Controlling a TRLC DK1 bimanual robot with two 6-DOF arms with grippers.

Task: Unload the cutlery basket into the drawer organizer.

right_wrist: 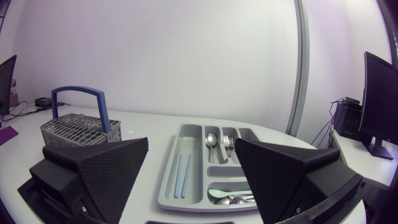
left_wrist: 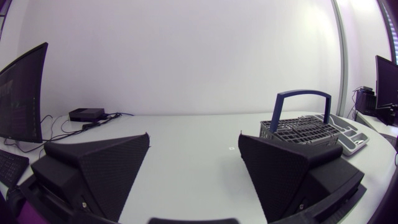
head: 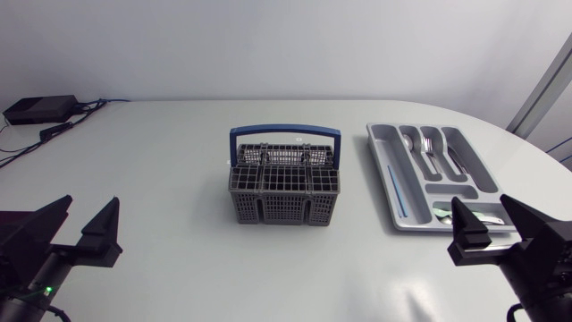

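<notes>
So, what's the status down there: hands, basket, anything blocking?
Left gripper open, empty. Right gripper open, empty. Cutlery basket mid-table, no cutlery visible inside. Drawer organizer holds spoons, forks; nothing in the way.

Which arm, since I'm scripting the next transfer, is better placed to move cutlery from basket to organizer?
Probably the right. The basket stands about midway between both open grippers, but the organizer lies just ahead of the right gripper and far from the left gripper.

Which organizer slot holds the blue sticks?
The long narrow slot along the drawer organizer side nearest the cutlery basket; the other filled slots hold silver cutlery.
</notes>
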